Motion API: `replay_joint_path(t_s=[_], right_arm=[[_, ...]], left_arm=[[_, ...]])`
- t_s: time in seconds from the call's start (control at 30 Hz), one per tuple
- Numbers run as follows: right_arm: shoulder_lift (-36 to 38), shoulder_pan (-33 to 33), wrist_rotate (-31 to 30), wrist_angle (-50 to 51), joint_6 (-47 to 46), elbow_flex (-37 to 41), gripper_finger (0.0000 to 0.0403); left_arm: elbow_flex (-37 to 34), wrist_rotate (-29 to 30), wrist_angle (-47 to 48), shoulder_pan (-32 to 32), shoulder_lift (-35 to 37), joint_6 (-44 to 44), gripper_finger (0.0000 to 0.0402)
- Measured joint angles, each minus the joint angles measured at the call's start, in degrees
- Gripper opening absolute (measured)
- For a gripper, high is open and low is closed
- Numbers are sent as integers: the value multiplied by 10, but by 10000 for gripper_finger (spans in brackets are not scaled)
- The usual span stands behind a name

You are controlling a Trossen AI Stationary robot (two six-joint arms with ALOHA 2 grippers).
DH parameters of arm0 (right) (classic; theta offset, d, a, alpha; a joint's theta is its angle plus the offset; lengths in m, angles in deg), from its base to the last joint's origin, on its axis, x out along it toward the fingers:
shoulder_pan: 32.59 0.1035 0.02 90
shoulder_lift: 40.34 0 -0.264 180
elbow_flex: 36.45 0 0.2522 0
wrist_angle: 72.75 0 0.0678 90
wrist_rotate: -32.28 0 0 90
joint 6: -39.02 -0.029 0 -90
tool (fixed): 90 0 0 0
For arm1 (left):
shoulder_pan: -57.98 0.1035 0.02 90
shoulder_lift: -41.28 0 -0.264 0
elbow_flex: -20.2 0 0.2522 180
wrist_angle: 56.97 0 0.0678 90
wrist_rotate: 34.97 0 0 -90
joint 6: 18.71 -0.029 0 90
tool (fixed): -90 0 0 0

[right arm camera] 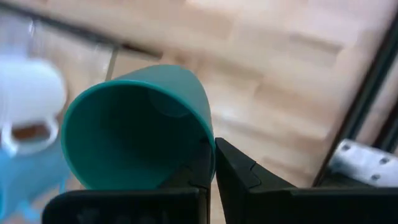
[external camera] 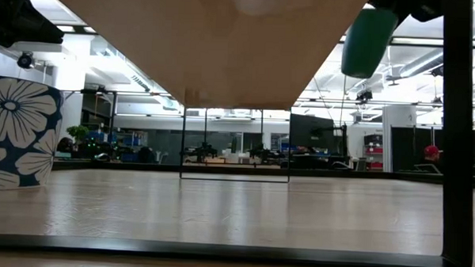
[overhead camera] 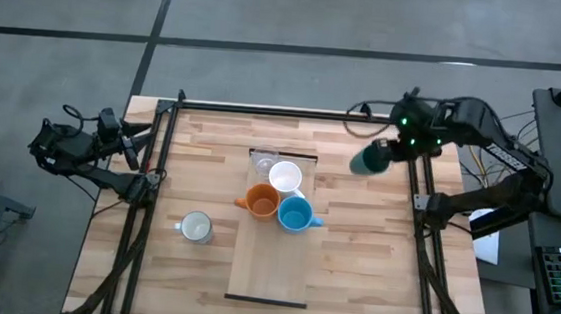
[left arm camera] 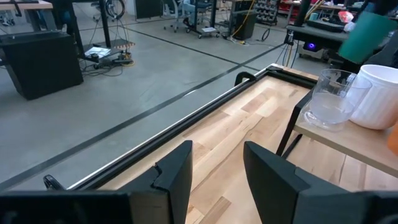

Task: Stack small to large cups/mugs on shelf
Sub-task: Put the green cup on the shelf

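Green cup (right arm camera: 134, 127) rim in right gripper (right arm camera: 211, 163)

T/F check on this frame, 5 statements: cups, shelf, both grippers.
1. The right gripper is shut on the green cup. True.
2. The green cup stands on the shelf. False: it is held in the air over the tabletop, to the right of the shelf.
3. The left gripper holds the glass. False: its fingers are open and empty, at the table's left edge, and the glass stands on the shelf.
4. The white mug, orange mug and blue mug are on the shelf. True.
5. The pale mug is on the shelf. False: it stands on the tabletop, left of the shelf.
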Motion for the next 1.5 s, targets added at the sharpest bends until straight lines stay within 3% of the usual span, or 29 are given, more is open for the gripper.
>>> replay_joint_path(t_s=[0.3, 0.57, 0.73, 1.03, 1.5], right_arm=[[2, 137, 61, -1, -107, 8, 8], [-16, 277, 66, 0, -235, 8, 8], [-58, 339, 70, 0, -267, 3, 8], [-172, 377, 70, 0, -238, -80, 8], [-372, 379, 70, -1, -136, -346, 8]], left_arm=[[0, 0, 0, 0, 0, 0, 130], [0, -1, -1, 0, 0, 1, 130], [0, -3, -3, 0, 0, 1, 130], [0, -5, -3, 0, 0, 0, 130], [0, -12, -4, 0, 0, 0, 130]])
